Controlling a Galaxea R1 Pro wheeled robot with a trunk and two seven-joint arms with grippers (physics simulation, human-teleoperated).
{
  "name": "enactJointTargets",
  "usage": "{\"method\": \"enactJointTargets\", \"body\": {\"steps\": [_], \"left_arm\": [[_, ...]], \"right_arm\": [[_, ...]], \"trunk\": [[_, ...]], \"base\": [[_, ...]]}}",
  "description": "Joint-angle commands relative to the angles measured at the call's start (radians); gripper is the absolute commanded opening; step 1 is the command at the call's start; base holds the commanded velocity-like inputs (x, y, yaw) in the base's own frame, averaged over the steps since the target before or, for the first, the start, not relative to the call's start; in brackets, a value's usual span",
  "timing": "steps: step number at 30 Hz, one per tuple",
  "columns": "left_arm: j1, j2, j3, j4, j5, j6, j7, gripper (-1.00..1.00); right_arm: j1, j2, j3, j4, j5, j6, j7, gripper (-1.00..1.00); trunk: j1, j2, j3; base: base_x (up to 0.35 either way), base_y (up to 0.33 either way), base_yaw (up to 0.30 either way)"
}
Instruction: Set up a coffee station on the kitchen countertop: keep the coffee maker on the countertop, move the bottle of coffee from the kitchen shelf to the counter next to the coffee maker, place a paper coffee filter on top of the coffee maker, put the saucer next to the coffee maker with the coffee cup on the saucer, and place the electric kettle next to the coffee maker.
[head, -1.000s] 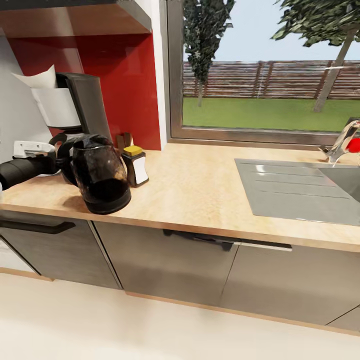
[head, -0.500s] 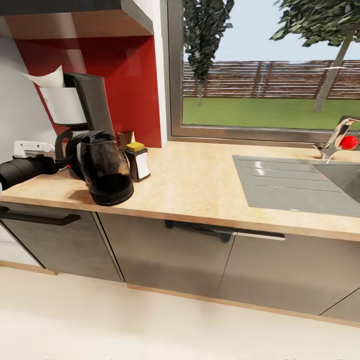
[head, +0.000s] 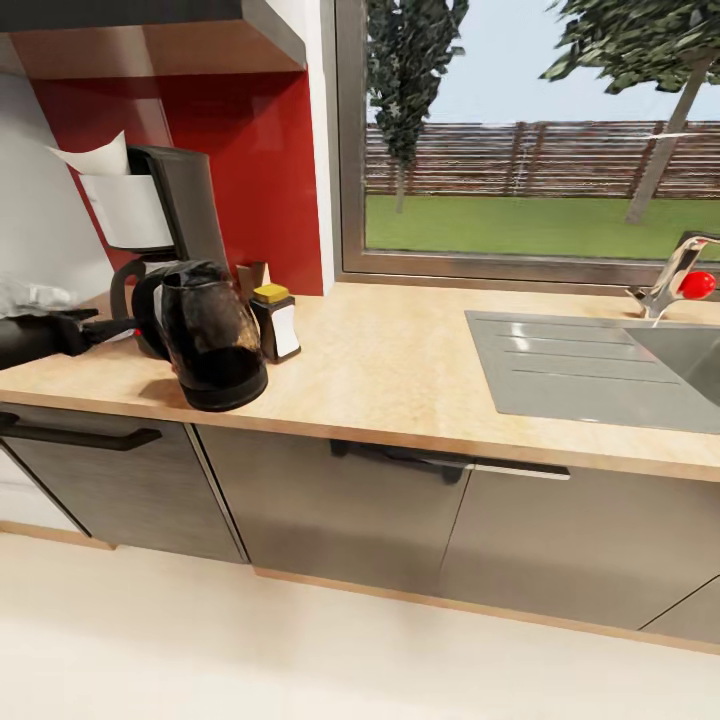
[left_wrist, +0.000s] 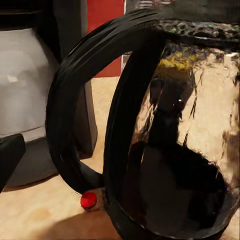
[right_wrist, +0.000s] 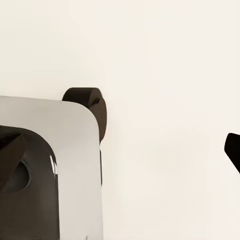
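My left gripper (head: 105, 331), fingers apart, sits just left of the electric kettle (head: 212, 345) on the countertop (head: 400, 370) (coffee maker (head: 165, 225) behind, right gripper state indeterminable).

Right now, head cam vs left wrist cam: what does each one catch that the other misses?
Head view: the paper filter sitting on top of the coffee maker, the sink, the faucet, the window and the cabinet fronts below.

Left wrist view: the small red switch at the foot of the kettle's handle.

Both: the kettle beside the coffee maker, the coffee bottle's yellow cap and the countertop.
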Motion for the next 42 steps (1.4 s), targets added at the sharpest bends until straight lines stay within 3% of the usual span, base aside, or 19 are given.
{"method": "enactJointTargets", "body": {"steps": [1,4,7,12,14,16,19,21,22,23,26,28,30,39,40,42], "left_arm": [[-0.001,0.002,0.013,0.007,0.001,0.005,-0.031,1.0],[-0.001,0.015,0.042,0.034,0.001,0.004,-0.132,1.0],[-0.001,0.035,0.057,0.13,-0.001,-0.006,-0.298,1.0],[-0.001,0.041,0.061,0.299,0.0,-0.103,-0.416,1.0],[-0.001,0.042,0.061,0.397,-0.001,-0.187,-0.49,1.0],[-0.001,0.043,0.061,0.608,-0.002,-0.39,-0.628,1.0],[-0.001,0.043,0.058,0.756,-0.003,-0.498,-0.67,1.0],[-0.001,0.042,0.057,0.816,-0.004,-0.538,-0.678,1.0],[-0.001,0.04,0.055,0.877,-0.011,-0.586,-0.683,1.0],[-0.001,0.037,0.053,0.999,-0.029,-0.694,-0.688,1.0],[-0.001,0.033,0.052,1.138,-0.039,-0.788,-0.689,1.0],[-0.001,0.021,0.052,1.312,-0.05,-0.908,-0.686,1.0],[0.001,0.01,0.051,1.384,-0.063,-0.97,-0.679,1.0],[0.127,-0.062,0.051,1.453,-0.082,-1.038,-0.613,1.0],[0.147,-0.076,0.051,1.454,-0.082,-1.039,-0.573,1.0],[0.184,-0.127,0.05,1.454,-0.088,-1.042,-0.419,1.0]], "right_arm": [[-0.002,0.0,0.009,0.004,-0.009,-0.006,0.006,1.0],[-0.002,0.001,0.009,0.004,-0.009,-0.006,0.006,1.0],[-0.001,0.001,0.009,0.004,-0.009,-0.006,0.006,1.0],[-0.002,0.001,0.008,0.004,-0.009,-0.006,0.006,1.0],[-0.001,0.001,0.008,0.004,-0.009,-0.007,0.006,1.0],[-0.001,0.001,0.007,0.004,-0.009,-0.009,0.006,1.0],[-0.001,0.001,0.008,0.004,-0.009,-0.008,0.006,1.0],[-0.001,0.001,0.008,0.004,-0.009,-0.008,0.006,1.0],[-0.001,0.001,0.008,0.004,-0.009,-0.008,0.006,1.0],[-0.001,0.001,0.008,0.004,-0.009,-0.008,0.006,1.0],[-0.001,0.001,0.009,0.004,-0.009,-0.008,0.006,1.0],[-0.001,0.002,0.009,0.004,-0.008,-0.008,0.006,1.0],[-0.001,0.003,0.009,0.004,-0.008,-0.008,0.006,1.0],[-0.001,0.004,0.009,0.004,-0.006,-0.009,0.004,1.0],[-0.001,0.004,0.009,0.004,-0.006,-0.009,0.004,1.0],[-0.001,0.004,0.01,0.004,-0.006,-0.009,0.004,1.0]], "trunk": [[0.0,0.0,-0.001],[0.0,0.0,-0.001],[0.0,0.0,-0.001],[0.0,0.0,-0.001],[0.0,0.0,-0.001],[0.0,0.0,-0.001],[0.0,0.0,-0.001],[0.0,0.0,-0.001],[0.0,0.0,-0.001],[0.0,0.0,-0.001],[0.0,0.0,-0.001],[0.0,0.0,-0.001],[0.0,0.0,-0.001],[0.0,0.0,-0.001],[0.0,0.0,-0.001],[0.0,0.0,-0.001]], "base": [[0.0,0.0,0.0],[0.0,0.0,0.0],[0.0,0.0,0.0],[0.0,0.0,0.0],[0.0,0.0,0.0],[0.0,0.0,0.0],[0.0,0.0,0.0],[0.0,0.0,0.0],[0.0,0.0,0.0],[0.0,0.0,0.0],[0.0,0.0,0.0],[0.0,0.0,0.0],[0.0,0.0,0.0],[0.0,0.0,0.0],[0.0,0.0,0.0],[0.0,0.0,0.0]]}}
